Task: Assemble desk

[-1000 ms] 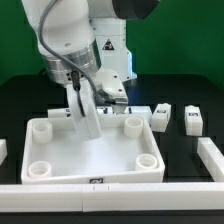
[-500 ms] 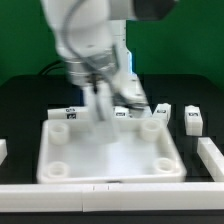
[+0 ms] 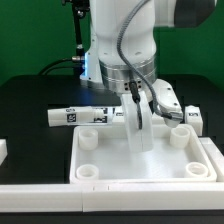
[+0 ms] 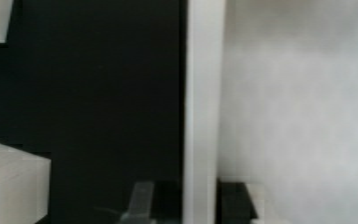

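White desk top [image 3: 140, 165] is held by its rim in the clenched claw [image 3: 137, 130], flat on the worktop [image 3: 30, 100].
The pinch should be kept square and the top level, so the leg [image 3: 75, 116] beside the claw is not struck.

Robotics lab bench: black tabletop [image 3: 25, 105], green backdrop [image 3: 30, 35], white robot arm [image 3: 125, 40], furniture leg [image 3: 75, 116] with printed square tags.
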`<state>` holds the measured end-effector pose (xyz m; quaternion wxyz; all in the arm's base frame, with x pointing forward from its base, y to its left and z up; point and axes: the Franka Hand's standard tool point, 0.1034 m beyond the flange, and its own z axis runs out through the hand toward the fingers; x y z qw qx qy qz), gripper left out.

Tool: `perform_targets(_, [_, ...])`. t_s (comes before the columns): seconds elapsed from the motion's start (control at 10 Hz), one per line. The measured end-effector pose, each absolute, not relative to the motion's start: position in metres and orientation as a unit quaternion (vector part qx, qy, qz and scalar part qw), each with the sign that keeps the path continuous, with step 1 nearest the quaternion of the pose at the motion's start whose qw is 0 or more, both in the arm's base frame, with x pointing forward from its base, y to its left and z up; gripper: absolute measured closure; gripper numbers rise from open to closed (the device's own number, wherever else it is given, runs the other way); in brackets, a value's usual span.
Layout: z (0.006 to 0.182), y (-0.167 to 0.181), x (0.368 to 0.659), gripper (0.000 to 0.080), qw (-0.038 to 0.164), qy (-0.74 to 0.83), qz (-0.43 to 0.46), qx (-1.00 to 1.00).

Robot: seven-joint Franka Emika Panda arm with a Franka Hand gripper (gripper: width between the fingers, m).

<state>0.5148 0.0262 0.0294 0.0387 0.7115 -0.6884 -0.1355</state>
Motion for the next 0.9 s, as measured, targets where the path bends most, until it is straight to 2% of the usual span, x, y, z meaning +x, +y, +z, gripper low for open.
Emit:
perform_targets(0.2, [0.029, 0.027, 0.515, 0.0741, 0.038, -0.688, -0.135, 0.712])
perform_targets(0.4, [0.022, 0.041, 0.518, 0.0740, 0.041, -0.699, -0.120, 0.703])
perform_targets(0.7, [0.018, 0.041, 0.518, 0.0735, 0.060, -0.702, -0.100, 0.703])
perform_targets(0.9, [0.019, 0.041, 0.518, 0.0734, 0.061, -0.702, -0.099, 0.702])
